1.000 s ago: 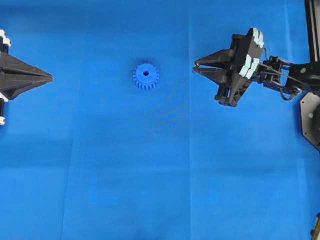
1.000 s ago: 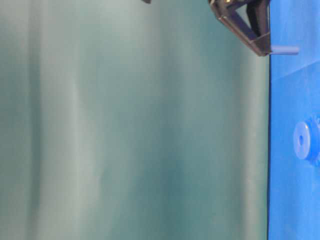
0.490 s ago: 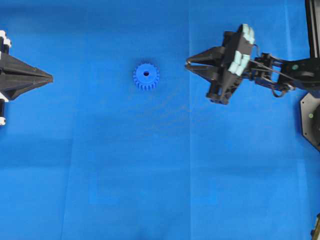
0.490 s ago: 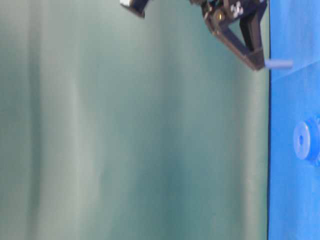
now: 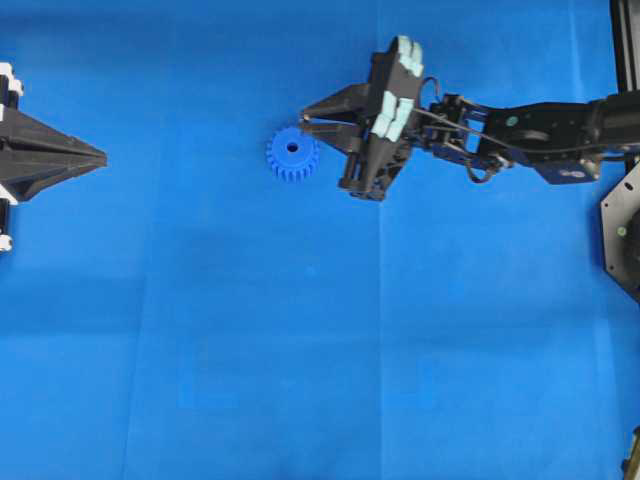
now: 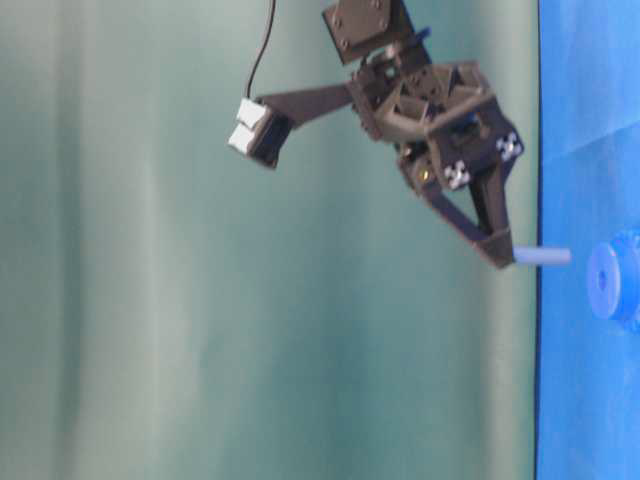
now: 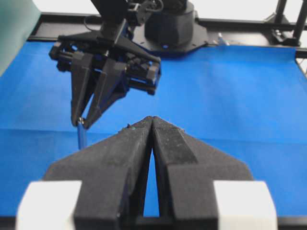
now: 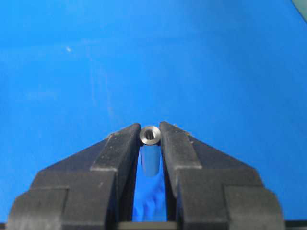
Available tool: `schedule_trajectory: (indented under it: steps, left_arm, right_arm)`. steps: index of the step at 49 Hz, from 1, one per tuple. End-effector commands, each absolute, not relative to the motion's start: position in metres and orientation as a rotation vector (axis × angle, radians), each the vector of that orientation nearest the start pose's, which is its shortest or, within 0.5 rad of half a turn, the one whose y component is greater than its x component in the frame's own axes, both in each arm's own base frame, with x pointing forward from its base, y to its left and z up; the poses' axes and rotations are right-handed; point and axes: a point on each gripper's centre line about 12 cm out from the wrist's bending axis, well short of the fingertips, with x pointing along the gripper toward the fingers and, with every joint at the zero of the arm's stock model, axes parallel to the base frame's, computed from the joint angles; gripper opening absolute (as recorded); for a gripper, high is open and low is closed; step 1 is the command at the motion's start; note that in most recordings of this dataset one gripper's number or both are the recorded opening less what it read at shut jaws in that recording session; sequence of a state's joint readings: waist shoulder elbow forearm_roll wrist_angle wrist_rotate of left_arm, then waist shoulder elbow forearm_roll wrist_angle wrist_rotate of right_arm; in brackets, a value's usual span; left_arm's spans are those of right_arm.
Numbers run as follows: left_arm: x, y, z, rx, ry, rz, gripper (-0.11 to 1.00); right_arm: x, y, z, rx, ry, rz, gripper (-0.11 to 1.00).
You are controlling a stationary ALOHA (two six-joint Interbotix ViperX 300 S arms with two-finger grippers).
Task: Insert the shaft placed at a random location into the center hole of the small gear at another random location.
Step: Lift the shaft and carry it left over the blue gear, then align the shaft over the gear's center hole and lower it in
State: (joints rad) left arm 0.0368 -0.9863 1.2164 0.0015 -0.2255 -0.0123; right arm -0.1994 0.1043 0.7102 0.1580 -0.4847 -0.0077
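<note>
The small blue gear [image 5: 292, 153] lies flat on the blue cloth, its center hole [image 5: 293, 147] facing up. My right gripper [image 5: 303, 118] is shut on the shaft [image 8: 150, 135], a short blue pin held upright between the fingertips. The tips hover just beyond the gear's rim, up and to the right of the hole. In the table-level view the shaft [image 6: 542, 256] points at the cloth, its free end a little above it and beside the gear [image 6: 607, 280]. Gear teeth [image 8: 151, 211] show below the shaft. My left gripper [image 5: 103, 156] rests shut and empty at the left edge.
The right arm's black base plate [image 5: 620, 230] sits at the right edge. A black frame rail [image 7: 240, 21] runs along the far side of the cloth. A green backdrop [image 6: 200, 300] stands behind the table.
My right gripper has moved left with the shaft, from well right of the gear to its upper right rim. The left gripper and the gear have not moved.
</note>
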Motion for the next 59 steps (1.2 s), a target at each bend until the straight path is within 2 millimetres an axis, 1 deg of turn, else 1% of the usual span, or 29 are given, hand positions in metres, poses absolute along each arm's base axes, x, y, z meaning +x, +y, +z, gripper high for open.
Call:
schedule_trajectory:
  steps: [1, 10, 25, 47, 59]
  left_arm:
    - [0.194, 0.008, 0.277, -0.011, -0.005, 0.04, 0.0]
    - [0.194, 0.008, 0.277, -0.012, -0.005, 0.04, 0.0]
    - [0.194, 0.008, 0.277, -0.012, -0.005, 0.04, 0.0]
    - [0.194, 0.008, 0.277, -0.012, -0.005, 0.043, 0.0]
    - [0.194, 0.008, 0.277, -0.012, -0.003, 0.043, 0.0]
  right_arm:
    - [0.41, -0.089, 0.177, 0.144, 0.269, -0.282, 0.04]
    - [0.416, -0.089, 0.174, 0.145, 0.272, -0.28, 0.04]
    - [0.416, -0.088, 0.171, 0.145, 0.28, -0.279, 0.04]
    - [0.418, -0.083, 0.152, 0.164, 0.325, -0.276, 0.04]
    - [0.418, -0.083, 0.151, 0.165, 0.328, -0.278, 0.04]
